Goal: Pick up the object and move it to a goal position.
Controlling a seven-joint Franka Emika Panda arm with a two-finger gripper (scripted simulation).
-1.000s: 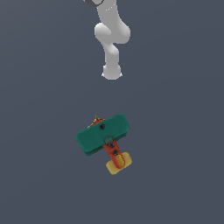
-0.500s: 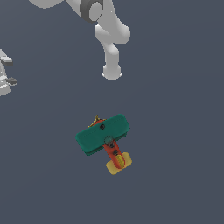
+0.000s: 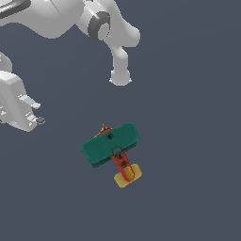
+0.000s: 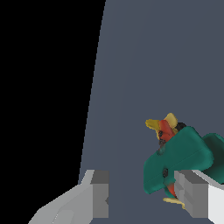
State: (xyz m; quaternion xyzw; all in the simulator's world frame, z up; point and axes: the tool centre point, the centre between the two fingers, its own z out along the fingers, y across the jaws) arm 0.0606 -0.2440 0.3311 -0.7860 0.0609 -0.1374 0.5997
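Exterior view: gripper (image 3: 35, 113), jaws spread and holding nothing, sits toward the view's left of and well apart from the biplane (image 3: 112, 149), which lies on the floor, fuselage running propeller-far to tail-near, wings crosswise.

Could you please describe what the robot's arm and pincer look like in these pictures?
The arm is glossy white with rounded links and a dark grey ring at one joint. The pincer has blocky light grey fingers with darker grey inner faces. No cables or markings show.
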